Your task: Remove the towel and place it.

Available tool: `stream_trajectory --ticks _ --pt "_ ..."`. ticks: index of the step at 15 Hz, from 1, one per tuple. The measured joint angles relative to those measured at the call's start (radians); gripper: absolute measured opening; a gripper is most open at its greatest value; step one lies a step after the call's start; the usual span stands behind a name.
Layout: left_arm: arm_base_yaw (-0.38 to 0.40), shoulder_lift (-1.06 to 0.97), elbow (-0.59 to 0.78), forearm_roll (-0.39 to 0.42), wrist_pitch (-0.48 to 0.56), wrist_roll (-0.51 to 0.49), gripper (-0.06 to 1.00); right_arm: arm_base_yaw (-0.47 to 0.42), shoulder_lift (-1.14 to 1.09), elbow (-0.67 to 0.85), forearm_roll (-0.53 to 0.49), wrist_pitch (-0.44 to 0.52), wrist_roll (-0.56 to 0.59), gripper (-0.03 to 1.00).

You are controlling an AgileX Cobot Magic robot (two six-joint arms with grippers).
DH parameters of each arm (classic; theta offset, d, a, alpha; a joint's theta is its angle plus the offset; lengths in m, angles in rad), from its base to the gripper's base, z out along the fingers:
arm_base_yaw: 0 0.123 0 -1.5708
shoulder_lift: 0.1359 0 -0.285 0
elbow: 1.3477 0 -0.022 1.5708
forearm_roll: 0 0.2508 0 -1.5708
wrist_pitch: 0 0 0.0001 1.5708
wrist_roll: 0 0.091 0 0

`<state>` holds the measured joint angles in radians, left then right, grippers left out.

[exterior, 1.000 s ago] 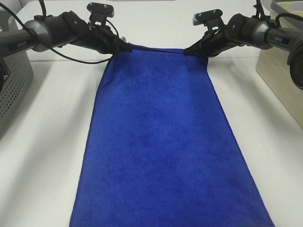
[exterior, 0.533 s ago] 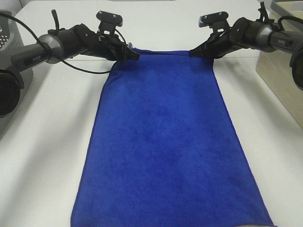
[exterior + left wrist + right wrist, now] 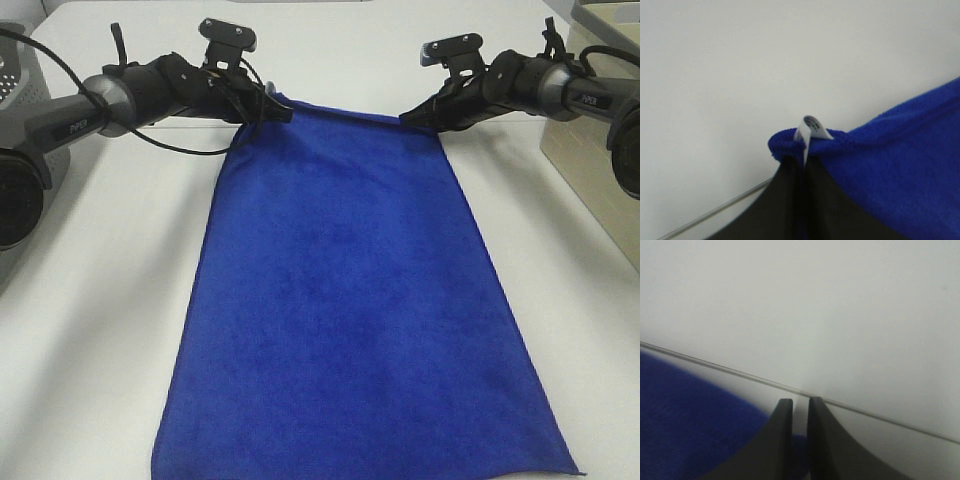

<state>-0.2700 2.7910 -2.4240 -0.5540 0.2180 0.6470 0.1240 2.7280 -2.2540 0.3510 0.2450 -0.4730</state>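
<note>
The large royal-blue plush towel (image 3: pixel 350 290) lies flat on the white worktop (image 3: pixel 100 300), its far-left tagged corner clamped in the left gripper (image 3: pixel 804 159), the right gripper (image 3: pixel 796 407) slightly parted, nothing between.

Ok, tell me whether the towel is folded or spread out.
Spread out. The towel lies flat in a single layer along the table, all four edges showing, no fold visible.

Plush blue cloth towel (image 3: pixel 350 300), matt white table (image 3: pixel 100 300)
</note>
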Motion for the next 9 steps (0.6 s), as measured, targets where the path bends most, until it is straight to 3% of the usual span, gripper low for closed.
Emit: stream_trajectory --ticks 4,5,9 --pt "0.001 0.024 0.0 0.003 -0.008 0.0 0.09 -0.004 0.011 0.0 0.006 -0.002 0.0 0.31" --pt "0.001 0.037 0.0 0.004 -0.028 0.0 0.25 -0.006 0.011 0.0 0.007 0.005 0.0 0.46" --pt "0.001 0.039 0.0 0.004 -0.107 0.0 0.6 -0.008 -0.017 0.0 0.008 0.056 0.0 0.58"
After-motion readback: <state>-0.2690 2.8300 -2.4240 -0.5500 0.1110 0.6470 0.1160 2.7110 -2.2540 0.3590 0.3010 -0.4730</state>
